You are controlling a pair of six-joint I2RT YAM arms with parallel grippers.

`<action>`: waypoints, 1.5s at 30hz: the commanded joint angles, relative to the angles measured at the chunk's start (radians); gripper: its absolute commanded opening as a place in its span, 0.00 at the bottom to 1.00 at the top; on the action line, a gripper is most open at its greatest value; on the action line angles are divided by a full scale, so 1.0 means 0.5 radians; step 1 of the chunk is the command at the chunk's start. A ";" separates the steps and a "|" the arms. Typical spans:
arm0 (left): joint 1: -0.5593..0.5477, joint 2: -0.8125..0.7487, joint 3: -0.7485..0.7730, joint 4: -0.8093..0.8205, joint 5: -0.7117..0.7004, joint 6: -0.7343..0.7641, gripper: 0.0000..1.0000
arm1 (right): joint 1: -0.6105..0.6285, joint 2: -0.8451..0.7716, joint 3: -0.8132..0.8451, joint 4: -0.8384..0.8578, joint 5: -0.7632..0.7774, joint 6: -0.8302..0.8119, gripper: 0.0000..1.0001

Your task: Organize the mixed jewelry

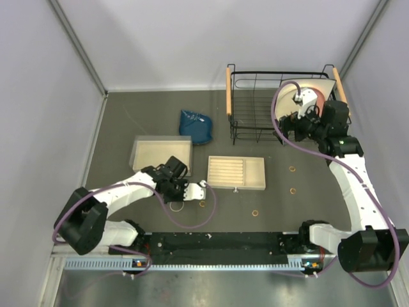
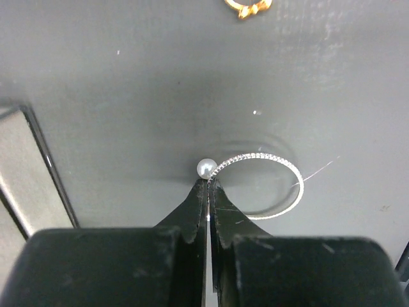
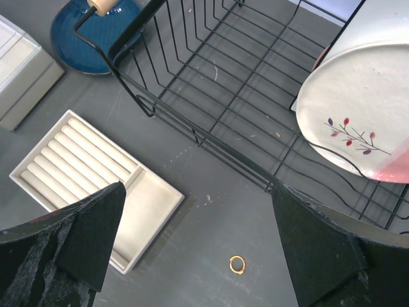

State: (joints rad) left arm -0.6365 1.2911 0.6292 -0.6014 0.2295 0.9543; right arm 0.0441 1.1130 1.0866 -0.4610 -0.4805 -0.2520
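From the top camera I see my left tool (image 1: 202, 185) down low at the near left corner of the slotted tray (image 1: 236, 173). The right tool (image 1: 296, 123) hangs over the near edge of the wire rack (image 1: 255, 102) at far right, where a plate (image 1: 307, 88) leans. Gold rings (image 1: 292, 169) are scattered on the bench (image 1: 128, 115): two right of the tray, one nearer me, and one just near the left tool. A wooden box (image 1: 161, 153) sits left of the tray and a blue dish (image 1: 195, 125) beyond it. On the left wrist camera the fingers are pressed together, pinching the thin band of the silver hoop (image 2: 257, 155) right beside its pearl. The hoop rests on the bench, and one of the gold rings shows at the far edge of the picture. On the right wrist camera the fingers stand spread wide, gripping nothing. Below them one gold ring lies on the bench just right of the tray, near the rack.
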 commanded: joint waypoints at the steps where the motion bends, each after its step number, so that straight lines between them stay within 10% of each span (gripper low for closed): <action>1: -0.104 0.081 0.146 -0.098 0.029 -0.095 0.00 | 0.016 0.023 0.005 0.038 -0.006 -0.033 0.99; 12: -0.239 0.341 1.250 -0.463 0.140 -0.334 0.00 | 0.016 0.048 0.020 0.045 0.102 -0.036 0.99; 28: -0.641 1.642 2.680 -0.426 -0.217 -0.473 0.00 | -0.076 0.017 0.060 0.146 0.893 0.157 0.99; 45: -0.764 2.063 2.800 -0.267 -0.278 -0.442 0.00 | -0.146 0.017 0.082 0.097 0.817 0.154 0.99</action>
State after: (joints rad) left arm -1.0145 2.3131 1.9991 -0.7891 0.1081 0.7311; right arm -0.0231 1.1397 1.0866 -0.4347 -0.0509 -0.1856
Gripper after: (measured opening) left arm 0.012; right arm 0.987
